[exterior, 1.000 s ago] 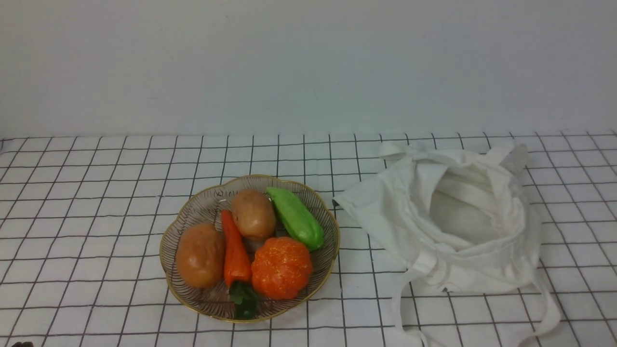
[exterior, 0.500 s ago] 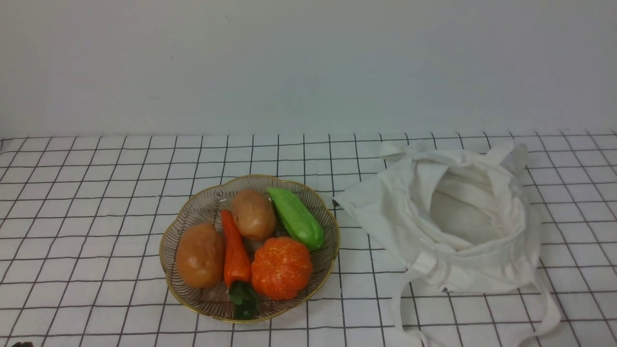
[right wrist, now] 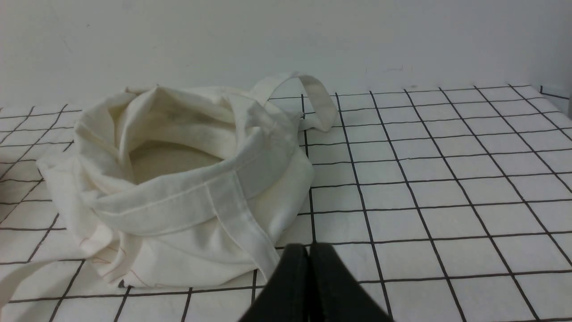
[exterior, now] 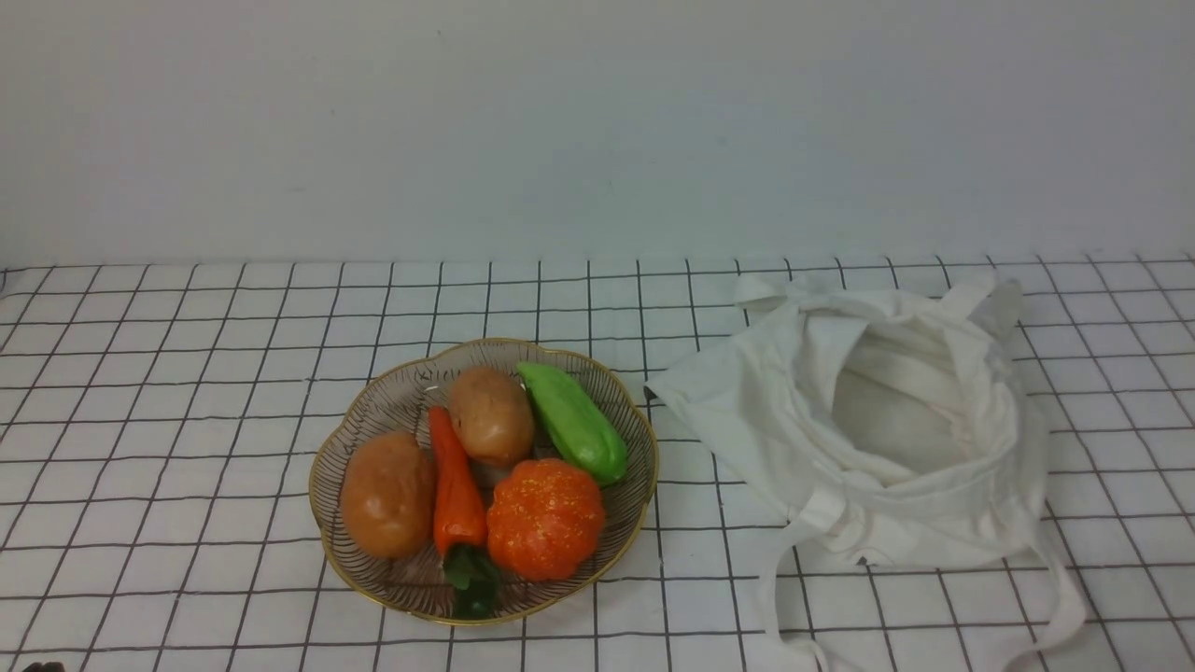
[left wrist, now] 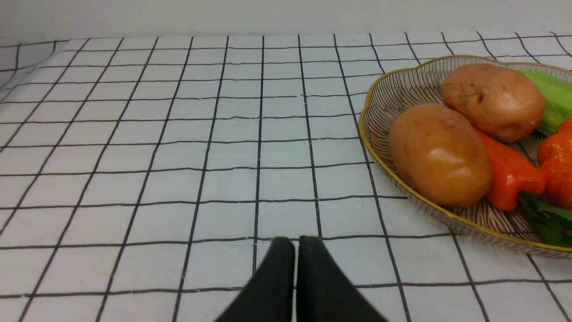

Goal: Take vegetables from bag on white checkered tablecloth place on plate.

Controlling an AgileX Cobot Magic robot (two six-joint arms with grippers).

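Sort of place unclear: a plain pale wall (exterior: 597, 131) behind a white cloth with thin black grid lines (exterior: 187, 420).

The tablecloth (exterior: 224, 448) was white with a black grid; the plate (exterior: 411, 597) had a gold rim and dark lines; the tote bag (exterior: 934, 532) was white.

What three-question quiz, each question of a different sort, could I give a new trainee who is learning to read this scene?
1. True or false: the green vegetable lies in the dish.
2. Multiple choice: which lies between the pumpkin and the potato nearest the dish's left edge?
A) the bag
B) the red pepper
C) the green vegetable
3. Fill in the blank: the bag stands on the robot's ____ side of the dish.

Key: 1 true; 2 B; 3 right
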